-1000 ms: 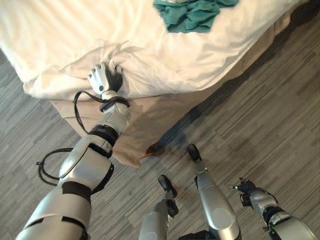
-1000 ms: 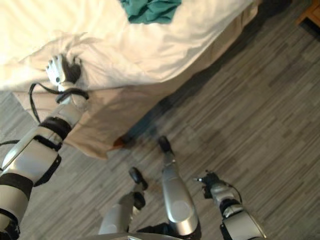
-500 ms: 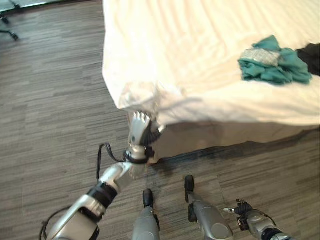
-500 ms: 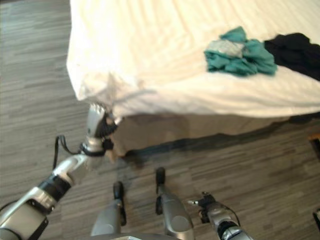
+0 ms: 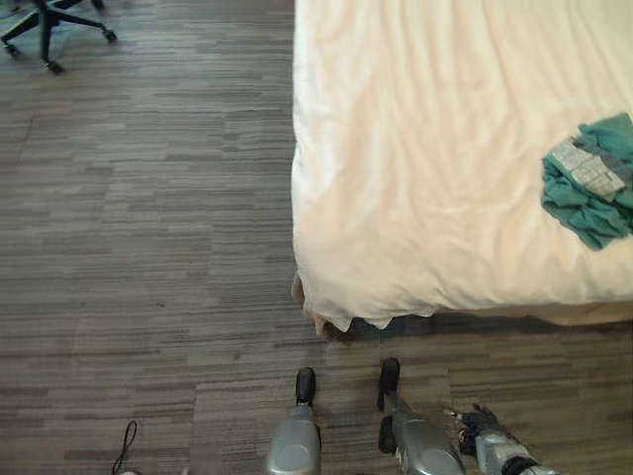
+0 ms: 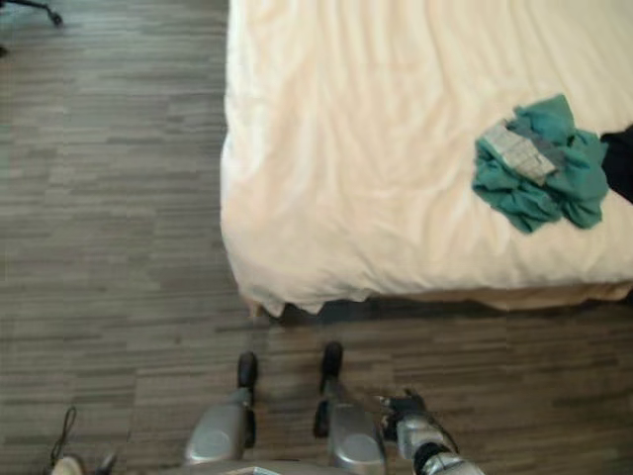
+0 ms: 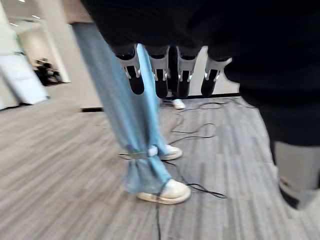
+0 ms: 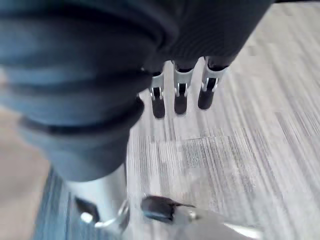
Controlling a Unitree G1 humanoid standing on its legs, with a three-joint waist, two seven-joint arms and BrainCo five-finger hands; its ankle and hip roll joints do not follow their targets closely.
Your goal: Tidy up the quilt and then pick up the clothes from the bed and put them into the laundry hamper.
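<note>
The white quilt [image 5: 435, 168] lies spread over the bed, its corner hanging just past the near left edge. A bundle of teal clothes [image 6: 539, 163] rests on the quilt at the right, and a black garment [image 6: 623, 158] shows at the right edge beside it. My left hand [image 7: 162, 80] hangs low beside me with straight fingers and nothing in it. My right hand [image 5: 475, 426] hangs low at the lower right, away from the bed; its fingers [image 8: 180, 95] are relaxed and hold nothing.
Grey wood-look floor [image 5: 148, 218] stretches to the left of the bed. An office chair base [image 5: 54, 25] stands at the far left. A person's legs in blue jeans and white shoes [image 7: 150, 150] stand on the floor near my left hand, with cables lying around.
My left hand has let go of the quilt's corner and dropped to my side. The quilt now lies smooth over the corner. The camera has swung, so the whole picture has shifted.
</note>
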